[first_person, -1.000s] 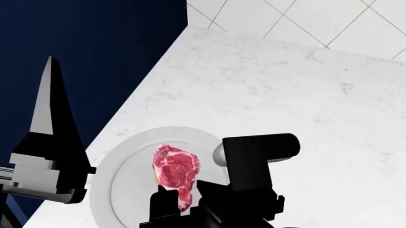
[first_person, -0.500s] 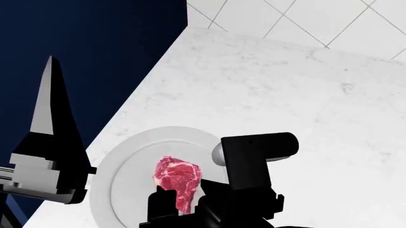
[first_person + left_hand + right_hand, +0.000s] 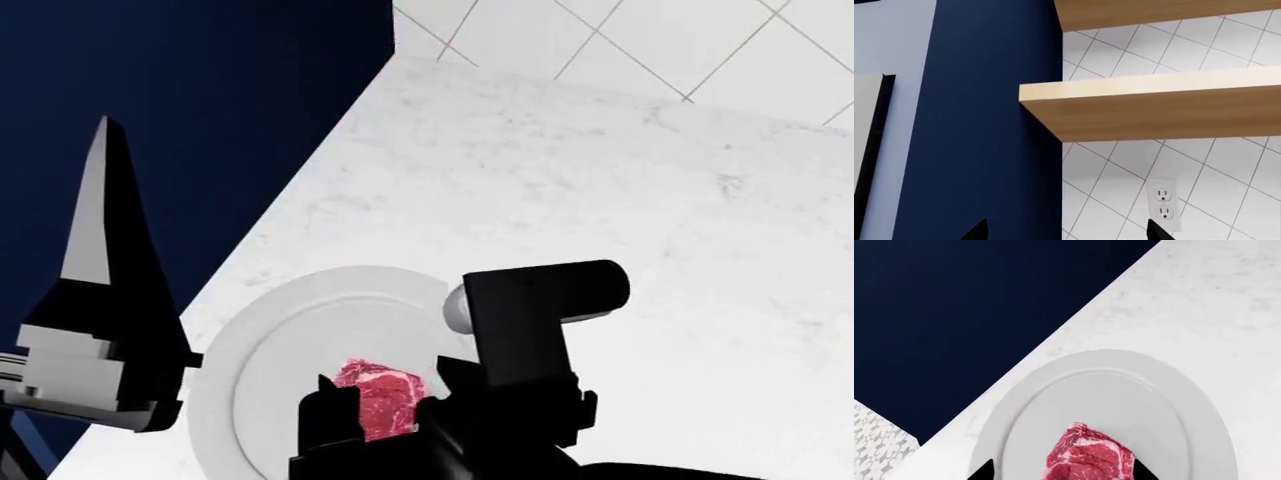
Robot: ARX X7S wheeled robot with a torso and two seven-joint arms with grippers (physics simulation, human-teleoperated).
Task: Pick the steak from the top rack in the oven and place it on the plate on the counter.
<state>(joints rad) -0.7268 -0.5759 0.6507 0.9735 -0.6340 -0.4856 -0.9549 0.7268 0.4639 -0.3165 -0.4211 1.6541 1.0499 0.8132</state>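
Observation:
The steak [image 3: 380, 395] is red-pink with white marbling and lies on the round white plate [image 3: 267, 350] on the marble counter [image 3: 601, 180]. My right gripper [image 3: 387, 405] is low over the plate with its jaws open around the steak. In the right wrist view the steak [image 3: 1087, 455] sits between the fingertips of the gripper [image 3: 1062, 471], against one finger with a gap to the other, over the plate [image 3: 1121, 370]. My left gripper [image 3: 107, 250] is raised at the left, open and empty; in the left wrist view [image 3: 1067, 232] it faces the wall. The oven is out of view.
A navy blue cabinet side [image 3: 200, 100] borders the counter's left edge. A white tiled wall [image 3: 667, 40] stands behind the counter. The left wrist view shows wooden shelves [image 3: 1154, 105] and a wall outlet [image 3: 1162, 202].
The steak has come down from above the plate onto it. My right gripper's fingers have spread apart and let it go. The left arm has not moved.

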